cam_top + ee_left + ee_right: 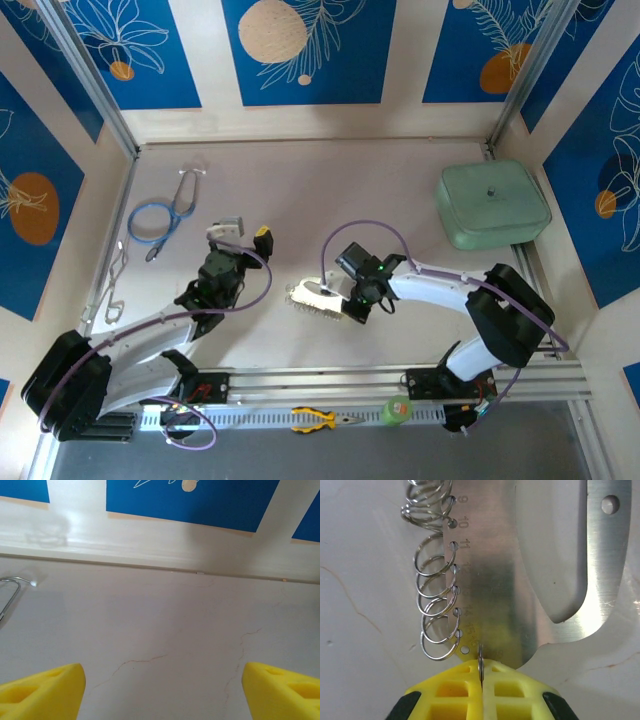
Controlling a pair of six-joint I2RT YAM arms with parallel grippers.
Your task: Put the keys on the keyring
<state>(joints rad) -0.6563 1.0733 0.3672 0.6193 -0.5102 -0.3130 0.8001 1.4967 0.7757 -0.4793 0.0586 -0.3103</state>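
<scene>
Two arms, split roles. The right gripper (pixel 481 670) has its jaws clamped together on the end ring (pixel 480 660), seen edge-on, of the keyring (pixel 312 296). The keyring lies flat on the table (pixel 400 190) mid-scene. We read that as pinning it for threading. The left gripper (pixel 161 685) hangs to its left with its jaws wide apart and nothing between them, likely free to fetch a key.

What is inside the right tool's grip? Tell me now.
A thin silver ring, edge-on, at the keyring's end, pinched by the shut right tool. The ring's lower part is covered by the yellow fingers.
</scene>
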